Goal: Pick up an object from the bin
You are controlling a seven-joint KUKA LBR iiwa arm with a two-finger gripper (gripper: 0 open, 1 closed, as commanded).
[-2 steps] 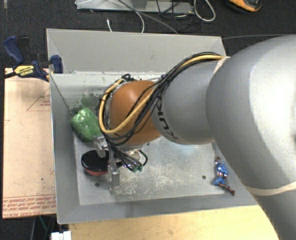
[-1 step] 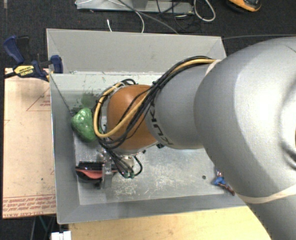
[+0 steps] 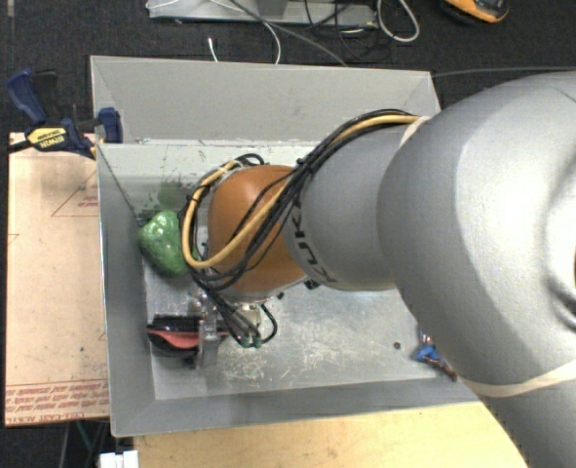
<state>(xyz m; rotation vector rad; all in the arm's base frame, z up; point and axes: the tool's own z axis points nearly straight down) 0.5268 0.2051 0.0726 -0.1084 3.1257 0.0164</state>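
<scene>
A black-and-red thing (image 3: 173, 337) lies just beside the jaws (clenched or released, I cannot tell).

Not a lot of text can be read here, tbh. Dark block lettering (image 3: 304, 249) is printed on the silver arm (image 3: 365, 213), right where it meets the orange cover (image 3: 244, 227). The letters "KU" can be made out, running sideways up the housing. The rest of the word is cut off by the cables (image 3: 268, 198) strung across it. No other writing can be read.
</scene>
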